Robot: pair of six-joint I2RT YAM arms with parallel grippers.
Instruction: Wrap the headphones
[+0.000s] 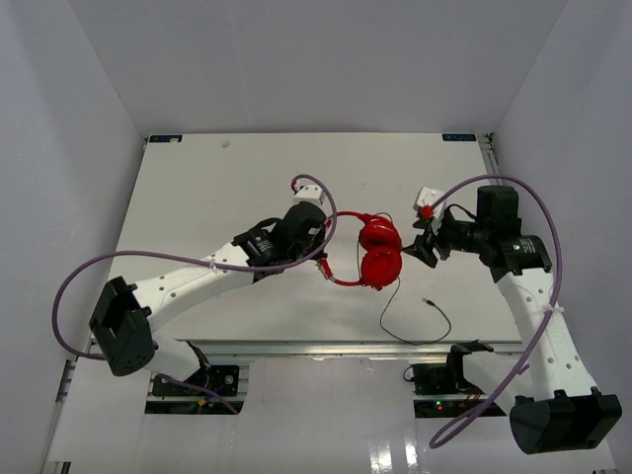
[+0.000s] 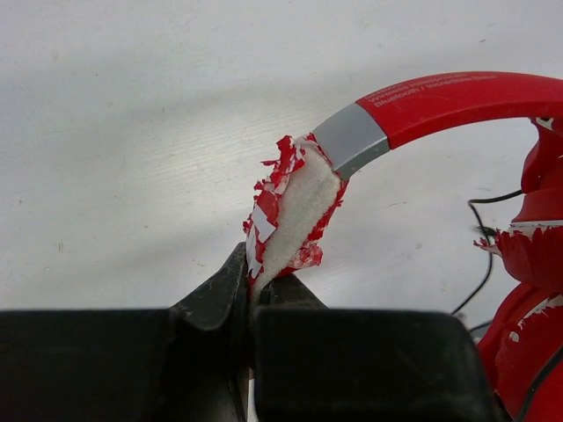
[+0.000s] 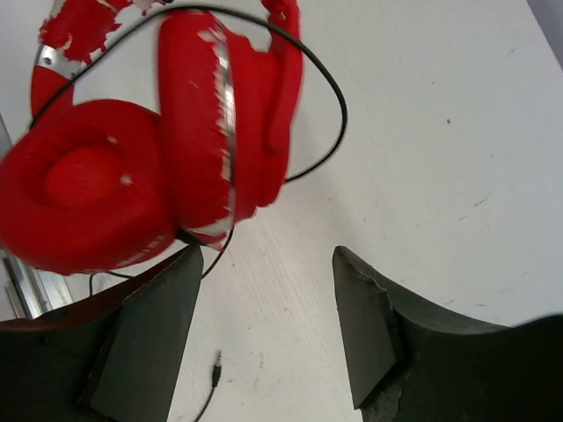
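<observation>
- While the left tool (image 2: 251, 294) is pressed together on the torn end of the headband (image 2: 457, 101), the headphones (image 1: 378, 252) lie just right of the middle of the worktop (image 1: 217, 188), between the two arms.
- They are bright red. The headband's covering is flaked, and white padding shows where the tool pinches it. A grey band joins that padding to the red arc, which carries small white lettering.
- Both ear cups (image 3: 88, 189) are folded together, with red skin peeling in patches and silver rims showing.
- A thin black cable (image 3: 341, 110) loops from the cups toward the near edge, and its plug (image 3: 216, 371) lies loose on the worktop.
- The right tool (image 3: 268, 264) is spread with nothing between its fingers. The cups sit just ahead of one finger — whether they touch it cannot be told.
- Thick purple cables (image 1: 79, 276) trail along each arm.
- The long axis runs across the worktop — headband end toward the left arm, cups toward the right one.
</observation>
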